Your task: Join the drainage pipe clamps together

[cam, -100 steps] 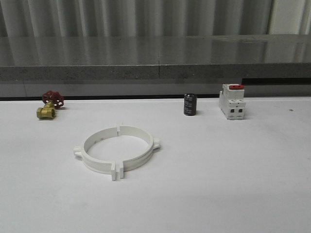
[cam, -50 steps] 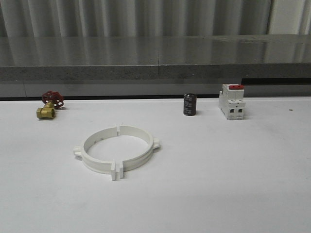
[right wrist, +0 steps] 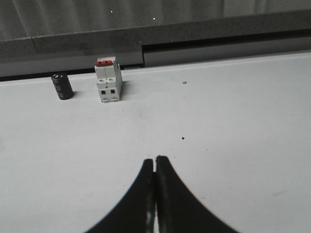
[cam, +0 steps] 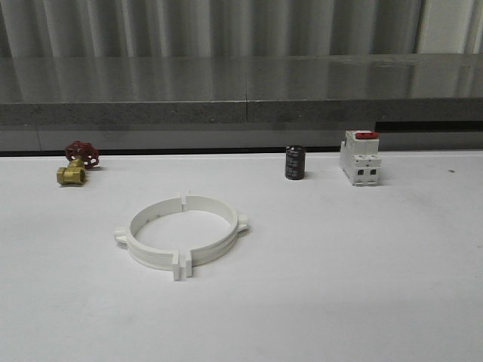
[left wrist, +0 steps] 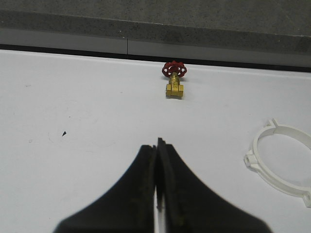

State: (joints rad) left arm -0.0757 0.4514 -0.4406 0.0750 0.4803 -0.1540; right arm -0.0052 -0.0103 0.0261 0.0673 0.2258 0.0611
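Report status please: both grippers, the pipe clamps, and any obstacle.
Left gripper shut, empty. Right gripper shut, empty. Drainage pipe clamps lie on table as one ring, tabs meeting. Nothing near them.

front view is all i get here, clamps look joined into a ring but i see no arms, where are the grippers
Observer: The left gripper is shut with nothing in it, above bare table.
Operator: anything ahead of it
Observer: Its wrist view looks toward the brass valve, with the drainage pipe clamps off to one side.
Operator: and the right one
Observer: The right gripper is shut too, also holding nothing, facing the white switch and black cylinder.
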